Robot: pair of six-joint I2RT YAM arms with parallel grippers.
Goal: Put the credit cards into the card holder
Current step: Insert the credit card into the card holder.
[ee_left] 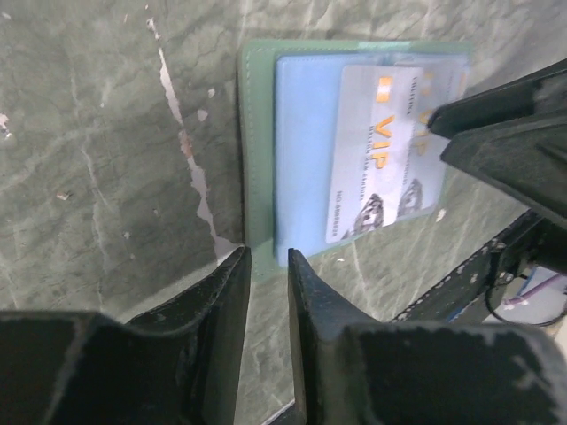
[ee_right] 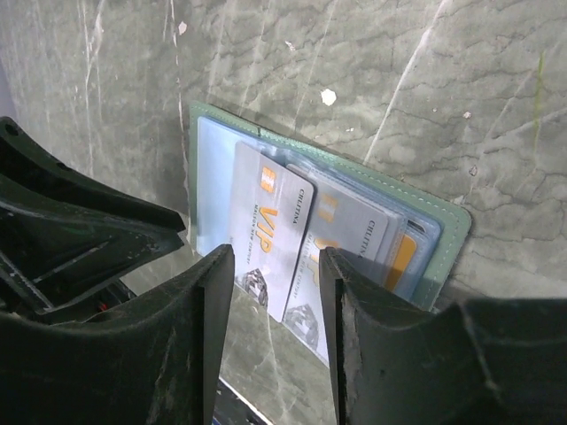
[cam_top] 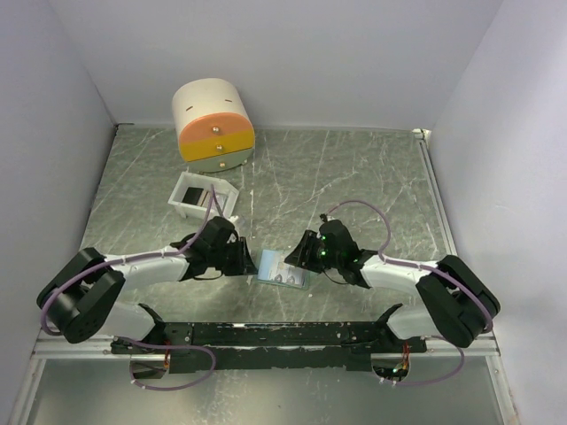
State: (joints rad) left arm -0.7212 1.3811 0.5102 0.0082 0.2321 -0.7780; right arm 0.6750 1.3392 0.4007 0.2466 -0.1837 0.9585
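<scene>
The card holder (cam_top: 285,270) lies open on the table between my two grippers, with a green rim (ee_left: 257,159) and a pale blue inside. In the right wrist view a silver VIP card (ee_right: 270,221) lies on it. A second silver card (ee_right: 354,239) and an orange-yellow card (ee_right: 403,257) sit in its pockets (ee_right: 443,235). My left gripper (ee_left: 268,255) is at the holder's near-left corner, jaws a narrow gap apart and holding nothing. My right gripper (ee_right: 276,252) is open over the cards' protruding ends.
A white open-topped box (cam_top: 202,197) with a dark card inside stands behind the left arm. A cream cylinder with orange and yellow drawers (cam_top: 213,124) stands at the back left. White walls close in the table on three sides.
</scene>
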